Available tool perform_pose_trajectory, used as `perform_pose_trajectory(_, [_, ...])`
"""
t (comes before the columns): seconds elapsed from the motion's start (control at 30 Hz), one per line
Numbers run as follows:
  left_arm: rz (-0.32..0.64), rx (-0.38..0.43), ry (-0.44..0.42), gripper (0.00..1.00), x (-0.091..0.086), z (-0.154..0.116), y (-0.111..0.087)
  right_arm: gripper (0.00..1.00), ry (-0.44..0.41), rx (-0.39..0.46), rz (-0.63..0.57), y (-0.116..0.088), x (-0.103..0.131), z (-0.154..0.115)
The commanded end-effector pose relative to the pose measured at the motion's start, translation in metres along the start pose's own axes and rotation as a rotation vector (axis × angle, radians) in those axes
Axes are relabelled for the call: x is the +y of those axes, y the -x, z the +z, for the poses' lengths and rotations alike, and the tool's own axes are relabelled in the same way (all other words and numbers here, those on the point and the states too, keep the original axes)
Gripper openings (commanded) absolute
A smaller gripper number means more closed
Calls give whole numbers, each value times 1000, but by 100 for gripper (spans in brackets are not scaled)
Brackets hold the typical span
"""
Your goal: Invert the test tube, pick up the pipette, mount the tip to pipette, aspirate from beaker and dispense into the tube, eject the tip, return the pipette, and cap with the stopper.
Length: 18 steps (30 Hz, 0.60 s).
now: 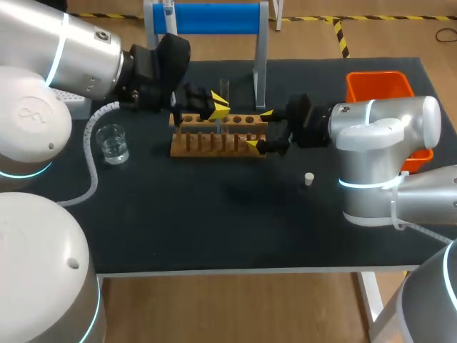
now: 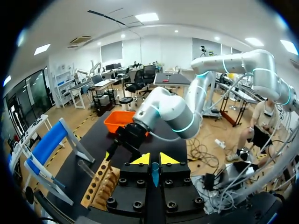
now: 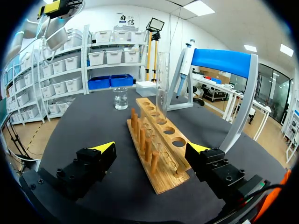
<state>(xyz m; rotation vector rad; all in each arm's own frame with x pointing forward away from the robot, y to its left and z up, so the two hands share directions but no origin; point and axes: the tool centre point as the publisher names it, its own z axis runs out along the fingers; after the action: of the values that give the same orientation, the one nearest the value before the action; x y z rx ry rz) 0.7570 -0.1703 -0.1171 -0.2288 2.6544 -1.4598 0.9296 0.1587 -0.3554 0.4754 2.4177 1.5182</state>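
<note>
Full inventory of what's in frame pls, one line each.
rack: 1, wooden, table middle
test tube: 1, clear, upright in rack
beaker: 1, clear, left of rack
stopper: 1, white, on table right of rack
bin: 1, orange, table's right rear
pipette stand: 1, blue, table rear
pipette: 1, pale, hanging on stand
thin piece: 1, blue, in left end effector
left end effector: 1, yellow tips, shut, above rack
right end effector: 1, yellow tips, open, astride rack's right end

Clad in glossy silver-white shells on both left arm (image 1: 71,50) and right arm (image 1: 385,136), banded with thin cyan rings. Black at the wrists, studded with round screws, tipped in yellow on left gripper (image 1: 218,106) and right gripper (image 1: 259,128). Hung with a white ribbed hose (image 1: 89,153) left of the rack (image 1: 207,150).
</note>
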Motion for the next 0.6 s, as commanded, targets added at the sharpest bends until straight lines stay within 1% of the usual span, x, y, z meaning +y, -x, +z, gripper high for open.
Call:
perform_pose_trajectory(0.03, [-6, -15, -6, 0, -1, 2, 0, 100, -1, 2, 0, 0, 0, -1])
perform_pose_trajectory(0.13, [-3, -32, -6, 0, -1, 3, 1, 100, -1, 2, 0, 0, 0, -1])
perform_pose_trajectory(0.6, [-3, -32, -6, 0, -1, 3, 1, 100, -1, 2, 0, 0, 0, -1])
